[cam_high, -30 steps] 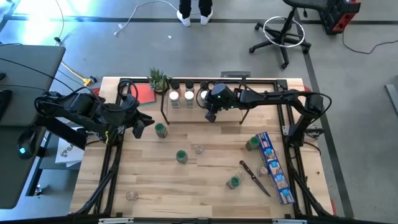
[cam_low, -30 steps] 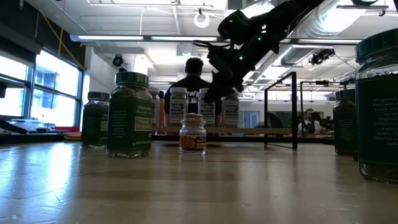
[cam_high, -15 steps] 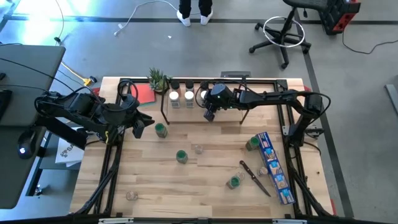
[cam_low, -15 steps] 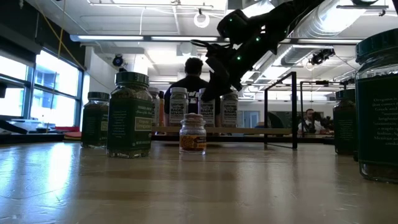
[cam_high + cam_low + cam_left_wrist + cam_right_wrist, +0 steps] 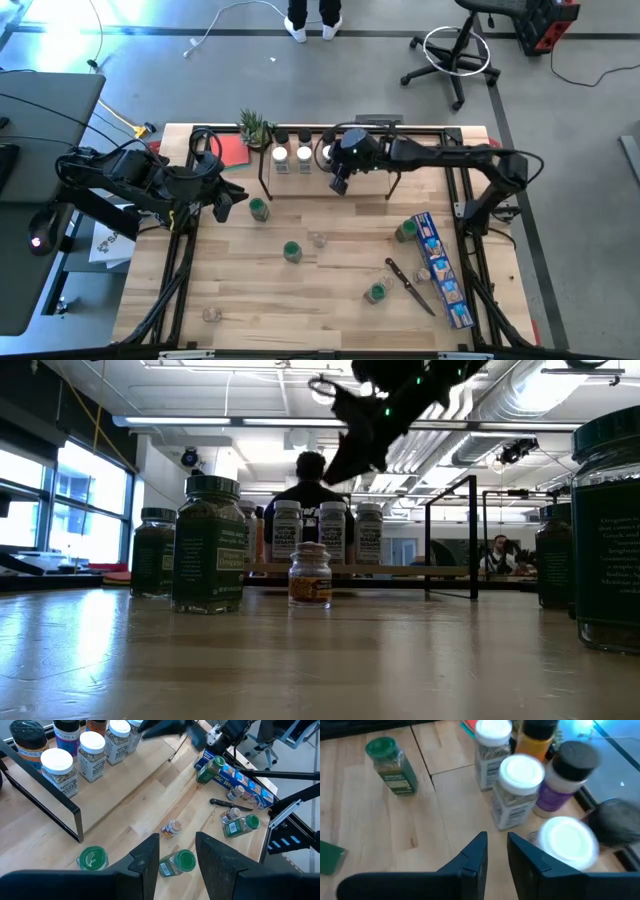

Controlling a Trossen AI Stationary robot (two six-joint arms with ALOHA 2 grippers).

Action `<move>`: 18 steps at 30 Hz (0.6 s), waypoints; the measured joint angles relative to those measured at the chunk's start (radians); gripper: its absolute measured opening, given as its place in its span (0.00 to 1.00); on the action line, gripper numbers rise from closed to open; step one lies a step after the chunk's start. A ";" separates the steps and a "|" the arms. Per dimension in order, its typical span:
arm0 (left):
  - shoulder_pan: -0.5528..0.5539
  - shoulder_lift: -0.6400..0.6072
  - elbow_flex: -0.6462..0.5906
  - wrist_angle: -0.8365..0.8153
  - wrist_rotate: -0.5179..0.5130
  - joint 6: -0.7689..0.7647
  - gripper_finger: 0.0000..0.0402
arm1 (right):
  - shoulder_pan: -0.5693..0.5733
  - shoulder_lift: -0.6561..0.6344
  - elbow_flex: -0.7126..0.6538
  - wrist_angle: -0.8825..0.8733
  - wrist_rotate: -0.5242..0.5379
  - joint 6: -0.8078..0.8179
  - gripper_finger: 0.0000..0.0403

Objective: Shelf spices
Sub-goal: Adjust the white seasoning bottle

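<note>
Between placements, judging by the layout; right gripper [image 5: 339, 186] hung above the shelf [image 5: 300, 183], fingers [image 5: 470, 862] nearly closed on nothing; left gripper [image 5: 226, 203] hovered slightly parted, empty, beside a green-capped jar [image 5: 259, 209]; white-capped jars [image 5: 279, 155] already shelved; others loose on the table [image 5: 250, 290]; next, probably needed a reach to a loose jar.

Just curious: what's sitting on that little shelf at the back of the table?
On the shelf: four white-capped spice jars in front, darker-capped jars behind. The right gripper overhead hides part.
</note>
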 joint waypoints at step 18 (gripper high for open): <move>0.384 0.298 0.000 0.293 0.408 0.444 0.20 | 0.019 -0.060 0.374 -0.606 0.098 0.200 0.10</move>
